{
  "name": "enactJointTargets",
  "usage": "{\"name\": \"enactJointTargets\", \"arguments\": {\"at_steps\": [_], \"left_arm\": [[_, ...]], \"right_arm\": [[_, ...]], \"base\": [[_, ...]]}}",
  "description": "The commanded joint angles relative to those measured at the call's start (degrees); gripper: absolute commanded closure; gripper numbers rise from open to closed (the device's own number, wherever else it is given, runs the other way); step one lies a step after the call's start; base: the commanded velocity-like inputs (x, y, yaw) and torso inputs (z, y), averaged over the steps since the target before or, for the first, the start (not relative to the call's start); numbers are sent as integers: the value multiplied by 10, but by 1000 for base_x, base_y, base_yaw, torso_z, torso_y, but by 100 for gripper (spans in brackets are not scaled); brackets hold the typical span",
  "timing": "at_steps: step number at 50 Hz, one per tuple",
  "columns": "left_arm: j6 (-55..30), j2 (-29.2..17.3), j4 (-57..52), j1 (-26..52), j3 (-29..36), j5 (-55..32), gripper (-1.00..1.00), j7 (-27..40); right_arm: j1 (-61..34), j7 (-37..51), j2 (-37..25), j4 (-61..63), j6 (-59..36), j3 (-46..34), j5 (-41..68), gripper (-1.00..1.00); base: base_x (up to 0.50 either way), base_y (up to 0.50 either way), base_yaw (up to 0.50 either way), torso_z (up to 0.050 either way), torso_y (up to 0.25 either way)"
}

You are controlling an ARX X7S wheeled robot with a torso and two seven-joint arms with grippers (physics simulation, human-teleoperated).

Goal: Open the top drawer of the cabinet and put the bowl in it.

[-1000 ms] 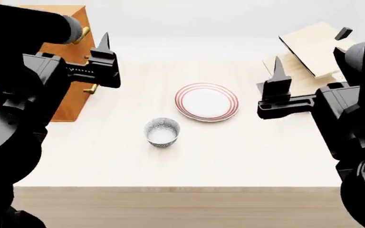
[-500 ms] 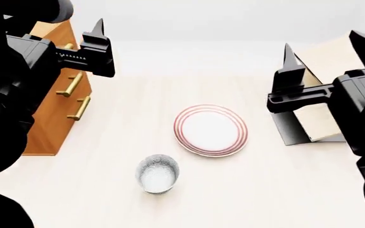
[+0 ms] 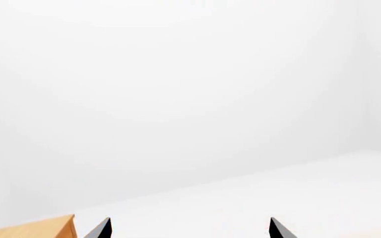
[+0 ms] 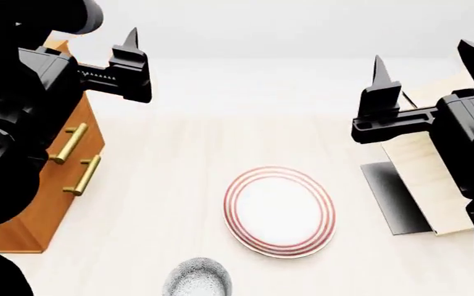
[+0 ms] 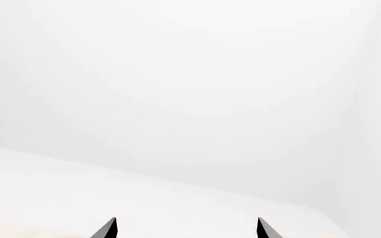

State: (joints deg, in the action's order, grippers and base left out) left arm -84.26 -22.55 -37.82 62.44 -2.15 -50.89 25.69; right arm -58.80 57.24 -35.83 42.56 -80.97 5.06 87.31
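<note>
Left gripper (image 3: 187, 229) – we held jaws spread, empty | right gripper (image 5: 185, 229) – jaws spread, empty | bowl (image 4: 197, 279) on table (image 4: 171, 185), near plate (image 4: 280, 211) | cabinet (image 4: 52, 179) at left, drawers shut.

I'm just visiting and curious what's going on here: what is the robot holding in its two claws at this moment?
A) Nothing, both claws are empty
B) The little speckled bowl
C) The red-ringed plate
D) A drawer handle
A: the left gripper and right gripper hang open in the air, while the bowl and plate sit untouched on the table.
</note>
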Motion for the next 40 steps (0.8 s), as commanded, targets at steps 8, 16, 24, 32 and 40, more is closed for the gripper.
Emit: {"name": "enactJointTargets", "arguments": {"at_steps": [8,16,24,32,40], "left_arm": [[54,-53,35,5,100,52,-100,-12],[79,-107,80,29,228,119,-100,-33],[92,-143,103,46,333,162,-100,-59],[98,-156,135,55,403,190,-100,-74],[100,-150,179,57,441,211,-100,-74]], "right_arm": [[24,-9,-11,4,20,-4,-24,-100],[39,-18,-12,4,33,-3,-41,-100],[57,-38,-16,9,48,-3,-65,-100],[57,-27,-17,13,53,0,-46,-100],[70,-35,-17,17,60,-4,-54,-100]], "base": [[0,0,0,0,0],[0,0,0,0,0],[0,0,0,0,0],[0,0,0,0,0],[0,0,0,0,0]]}}
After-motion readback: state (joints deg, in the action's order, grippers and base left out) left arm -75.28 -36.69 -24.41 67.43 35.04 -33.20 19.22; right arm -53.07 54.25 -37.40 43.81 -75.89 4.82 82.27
